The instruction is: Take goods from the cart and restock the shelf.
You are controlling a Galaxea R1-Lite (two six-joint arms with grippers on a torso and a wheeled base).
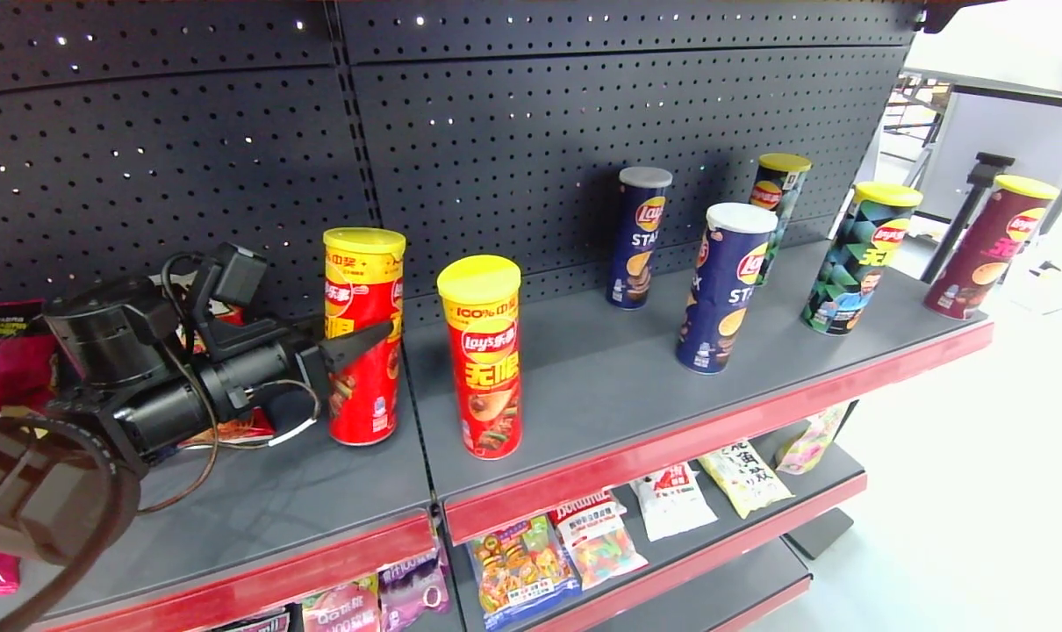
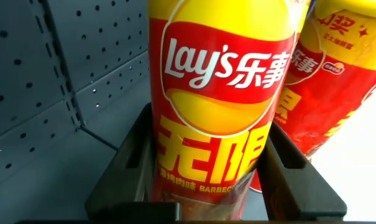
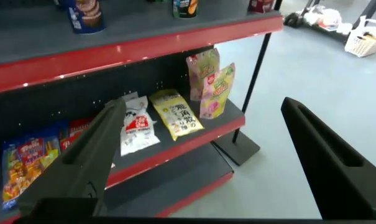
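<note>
The left gripper [image 1: 369, 347], at the left of the head frame, is clamped on the red crisp can [image 1: 364, 263], which stands upright on the grey shelf [image 1: 584, 377] beside a second red can [image 1: 487, 355]. If it is seated flat, part the fingers evenly and back straight out, so it doesn't tip. It is tall, glossy and yellow-lidded, so probably slippery and top-heavy.

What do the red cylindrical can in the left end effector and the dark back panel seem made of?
Red cylindrical can: glossy printed wrap, likely cardboard beneath; yellow lid looks plastic. Dark perforated back panel: probably painted sheet metal, matte, punched holes.
</note>
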